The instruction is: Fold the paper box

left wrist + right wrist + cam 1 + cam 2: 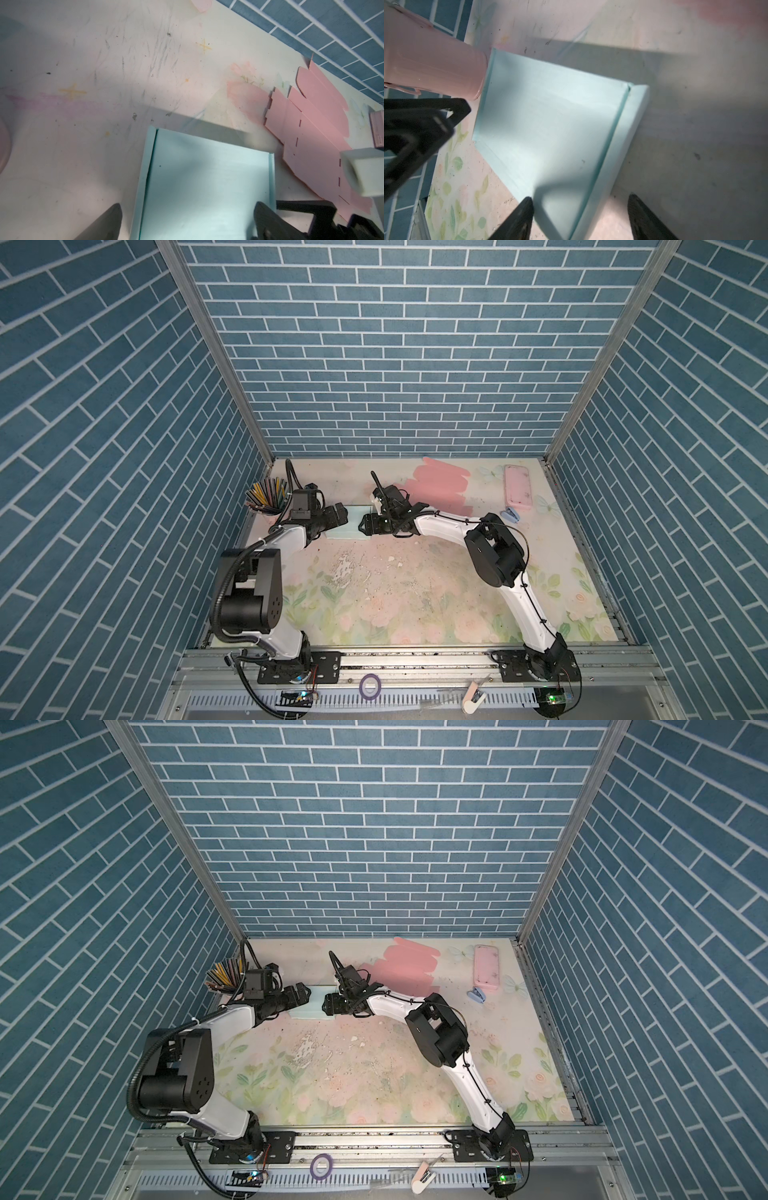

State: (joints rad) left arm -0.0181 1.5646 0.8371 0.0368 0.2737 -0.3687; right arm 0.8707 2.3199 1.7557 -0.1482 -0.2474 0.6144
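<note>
Pale blue paper box (349, 526) lies toward the back of the table (374, 597), between the two grippers in both top views. The left arm stretches low, left gripper (340, 516) at the box's left edge. The right arm bends across, right gripper (365, 526) at its right edge.

Left wrist view: jaws spread wide, straddling the box.

Right wrist view: jaws apart either side of one raised wall, not clamping.
</note>
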